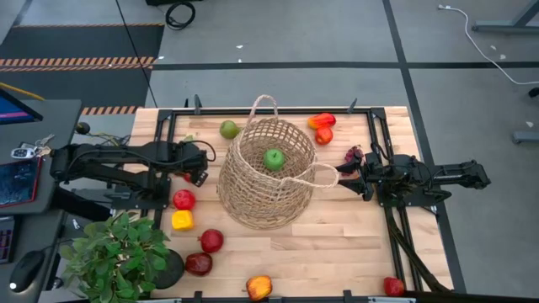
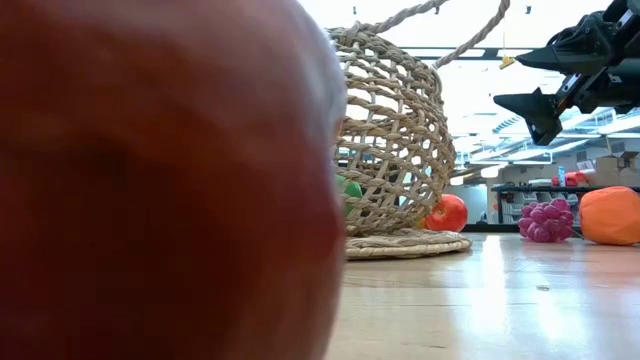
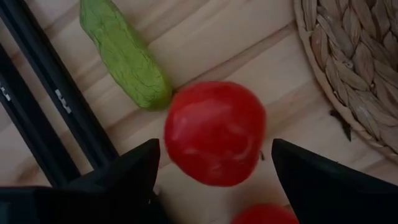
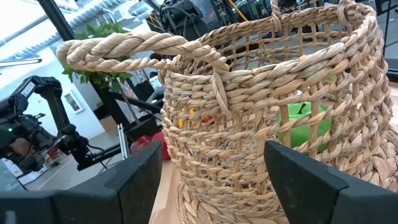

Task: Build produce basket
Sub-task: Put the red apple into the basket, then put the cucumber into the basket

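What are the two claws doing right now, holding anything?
Left gripper: open above a red fruit, holding nothing.
Right gripper: open beside the wicker basket's handle, holding nothing.

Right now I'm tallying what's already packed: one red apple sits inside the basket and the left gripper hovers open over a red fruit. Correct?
Not quite. The fruit inside the basket is a green apple, not red, as the high view shows. The rest holds: the left gripper hovers open over a red fruit.

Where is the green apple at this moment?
In the high view the green apple lies inside the basket at the table's centre, between the two grippers.
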